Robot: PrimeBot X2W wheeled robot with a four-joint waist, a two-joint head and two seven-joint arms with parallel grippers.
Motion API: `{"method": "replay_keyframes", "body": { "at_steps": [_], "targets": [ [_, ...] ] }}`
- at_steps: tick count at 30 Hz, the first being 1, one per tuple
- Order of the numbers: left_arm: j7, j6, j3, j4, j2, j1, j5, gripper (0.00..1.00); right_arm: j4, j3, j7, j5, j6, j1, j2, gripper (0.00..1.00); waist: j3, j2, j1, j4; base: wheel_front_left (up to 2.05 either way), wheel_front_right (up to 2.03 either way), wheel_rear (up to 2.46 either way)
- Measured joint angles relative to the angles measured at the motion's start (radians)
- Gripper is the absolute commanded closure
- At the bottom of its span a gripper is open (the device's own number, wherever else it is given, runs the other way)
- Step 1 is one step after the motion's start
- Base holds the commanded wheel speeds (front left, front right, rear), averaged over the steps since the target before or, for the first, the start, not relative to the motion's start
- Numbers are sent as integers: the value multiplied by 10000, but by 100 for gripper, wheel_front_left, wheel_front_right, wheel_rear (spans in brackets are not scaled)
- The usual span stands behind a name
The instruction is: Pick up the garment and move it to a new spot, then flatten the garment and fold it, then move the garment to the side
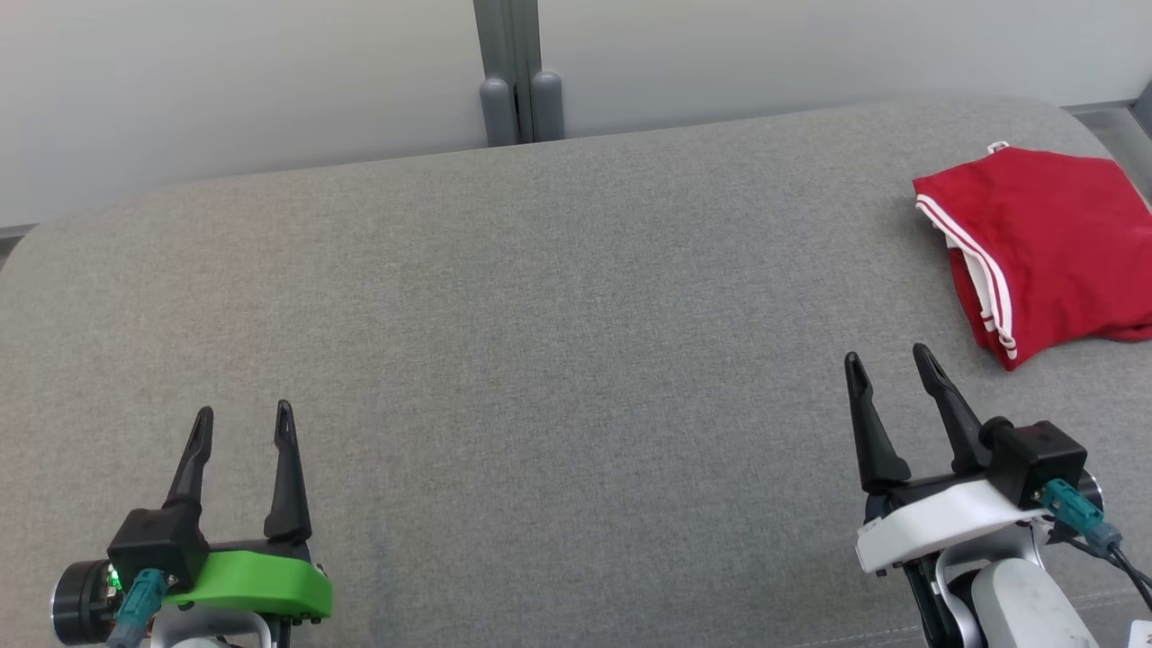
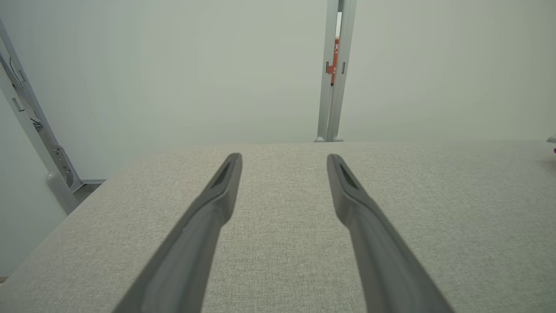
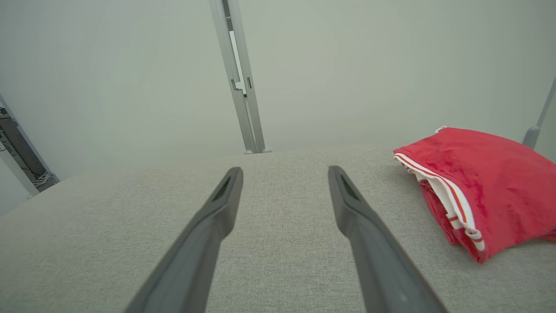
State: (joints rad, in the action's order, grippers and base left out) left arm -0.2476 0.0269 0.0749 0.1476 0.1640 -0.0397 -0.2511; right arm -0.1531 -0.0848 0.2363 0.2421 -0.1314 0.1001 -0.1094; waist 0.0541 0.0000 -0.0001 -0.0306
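garment (image 1: 1053, 243): red, white stripes along one edge, folded into a compact bundle (small white loop sticks out at its far corner)
garment position: far right of the desk (image 1: 558, 315), near the rounded far-right corner; its right side is cut off by the head view's edge
desk: grey woven fabric top, rounded corners, flat where it shows
right claw (image 1: 886, 355): jaws spread wide, nothing between the fingers, low over the desk at the near right
garment vs right claw: ahead of the fingertips and off to their right, clear gap of bare fabric between them, no contact; the bundle's striped near corner is the part closest to the claw
right wrist view: garment (image 3: 495, 182) sits right of the right-hand finger and beyond its tip, striped edge turned toward the claw (layers of white lining visible in the fold)
left claw (image 1: 246, 409): jaws also spread wide, holding nothing, low over the near left of the desk
garment vs left claw: well apart, nearly the whole width of the desk between them
left wrist view: bare grey fabric between and beyond the two fingers; a tiny sliver at the right edge is too small to identify
background: pale wall panels (image 1: 225, 72) behind the desk, joined by a grey post (image 1: 520, 90) at the middle of the far edge
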Motion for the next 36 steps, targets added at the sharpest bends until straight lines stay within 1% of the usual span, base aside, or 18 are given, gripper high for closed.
{"method": "replay_keyframes", "body": {
  "at_steps": [4, 9, 29, 36],
  "targets": [
    [-13, 10, -4, 184, -6, 107, -38, 0, 245, 119, -63, -84, 0, -403, 242, 0, -227, 0, 0, 98, 0, 0, 0],
    [-15, 40, -15, 309, -2, 287, -98, 0, 263, 165, -65, -81, 0, -757, 378, 0, -490, 0, 0, 162, 0, 0, 0],
    [-86, 44, -31, 497, 59, 294, -378, 0, 81, 245, -105, -157, 0, -773, 520, 0, -571, 0, 0, 250, 0, 0, 0],
    [-86, 144, -17, 541, 98, 295, -384, 0, 27, 203, -104, -153, 0, -773, 541, 0, -586, 0, 0, 256, 0, 0, 0]
  ]
}}
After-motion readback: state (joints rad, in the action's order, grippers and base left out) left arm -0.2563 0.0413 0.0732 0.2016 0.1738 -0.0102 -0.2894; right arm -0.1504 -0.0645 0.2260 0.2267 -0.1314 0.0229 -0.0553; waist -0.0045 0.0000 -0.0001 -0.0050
